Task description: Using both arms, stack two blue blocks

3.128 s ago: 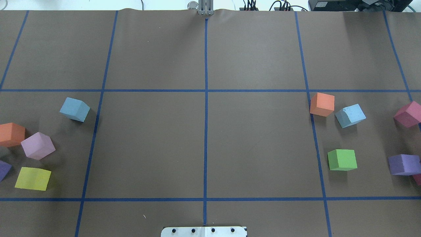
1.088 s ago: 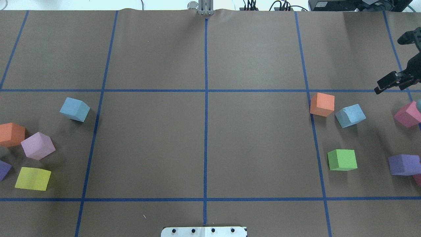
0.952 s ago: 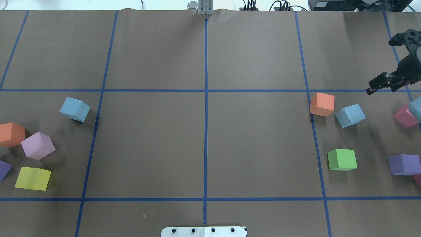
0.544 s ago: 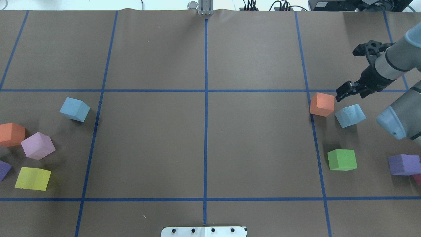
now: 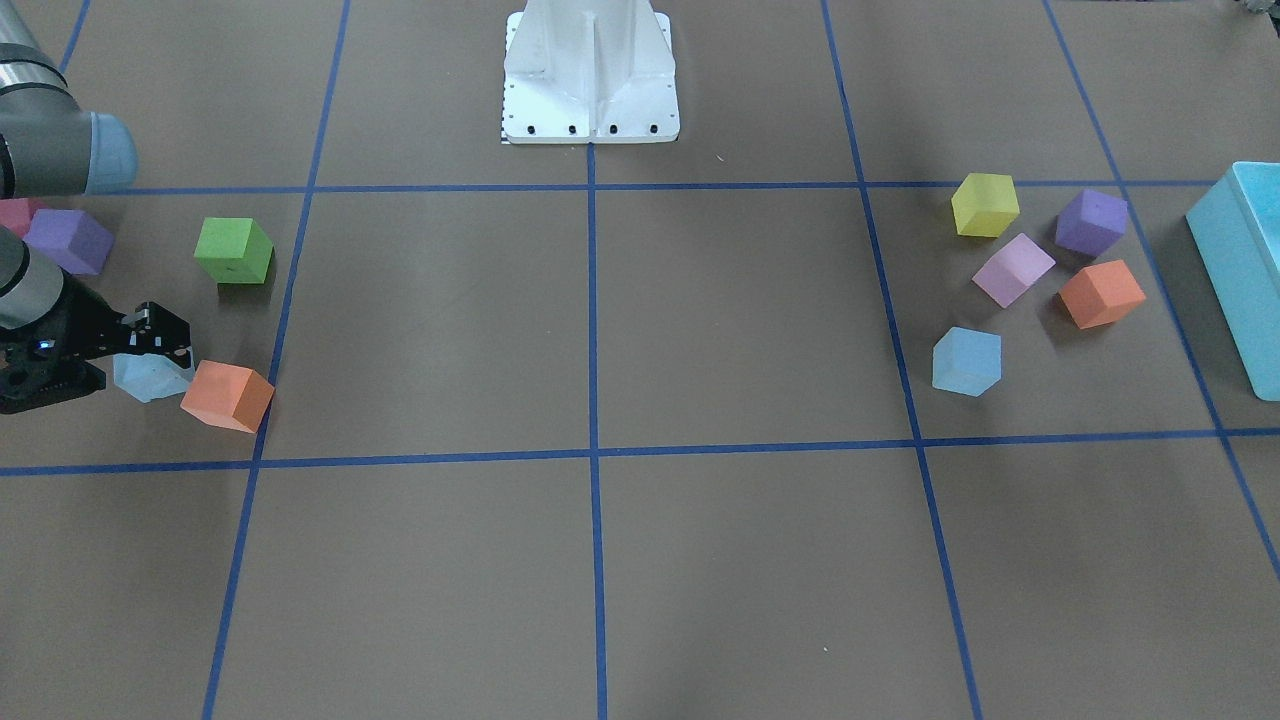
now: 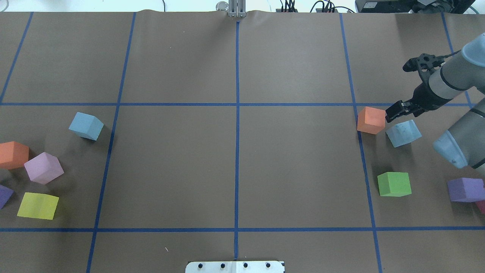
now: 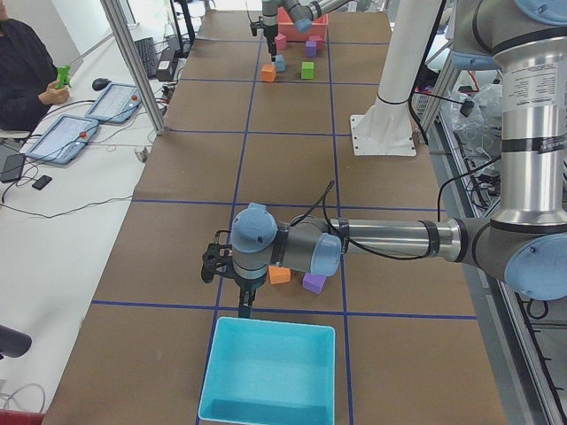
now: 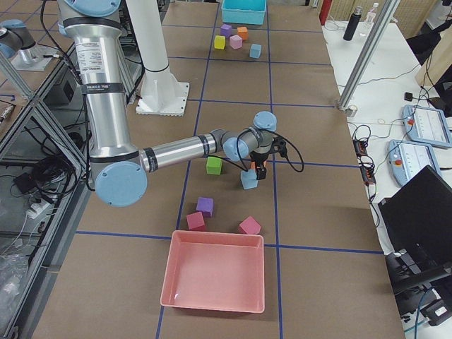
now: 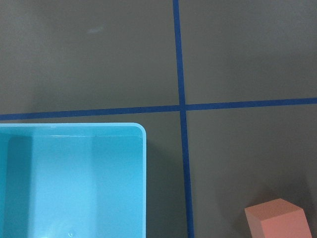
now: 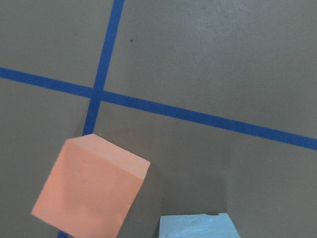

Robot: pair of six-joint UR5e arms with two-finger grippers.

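One pale blue block (image 6: 86, 126) lies on the left half of the table, apart from its neighbours. The other blue block (image 6: 403, 133) lies on the right half, next to an orange block (image 6: 371, 120). My right gripper (image 6: 392, 113) points almost straight down just above the far edge of this blue block (image 5: 150, 378), over the gap to the orange block, and looks open and empty. The right wrist view shows the blue block's top (image 10: 198, 225) at its bottom edge. My left gripper (image 7: 239, 305) shows only in the exterior left view, above the turquoise box's rim; I cannot tell whether it is open or closed.
A green block (image 6: 394, 184) and a purple block (image 6: 465, 189) lie near the right arm. Orange (image 6: 13, 154), lilac (image 6: 43, 167) and yellow (image 6: 38, 205) blocks cluster at the left. A turquoise box (image 5: 1240, 270) and a pink tray (image 8: 212, 272) stand at the table's ends.
The right arm came in from the right edge and swept left and down to the right blue block. No block has moved.
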